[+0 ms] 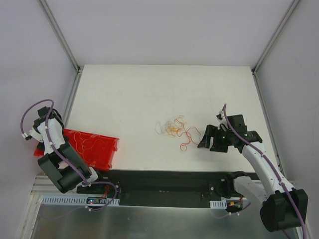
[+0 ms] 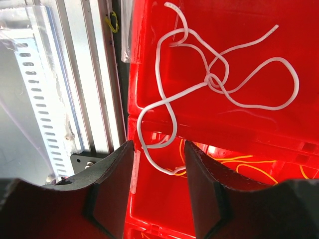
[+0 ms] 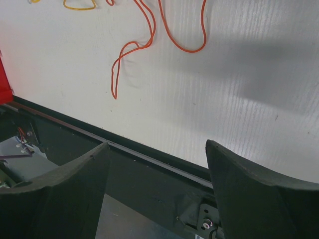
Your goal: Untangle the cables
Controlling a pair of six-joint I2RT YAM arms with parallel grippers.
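Lying near the middle of the table (image 1: 149, 89), the cables (image 1: 172, 128) form a loose knot of whitish, yellow and red loops. One red strand (image 1: 188, 135) trails right toward the right tool (image 1: 205, 137), which sits just beside it and apart from it. Only the overhead view shows this whole layout, along with the red bin (image 1: 97, 149) at the near left edge of the table, where the left arm leans over its left end.

The left wrist view shows what the overhead view cannot. A white cable (image 2: 224, 74) lies curled and crossed over itself in one compartment of the bin, and its tail drops over the divider into the next, where yellow strands (image 2: 249, 167) lie. The left tool (image 2: 159, 184) hangs over that divider with its jaws apart. The white tail runs into the gap between them, and whether it touches either finger cannot be told.

The right wrist view shows the right tool's fingers (image 3: 75, 184) spread wide with nothing between them. They hang over the white table top, in from the dark strip (image 3: 149, 174) at the table's near edge, with the red strand lying on the same white surface.
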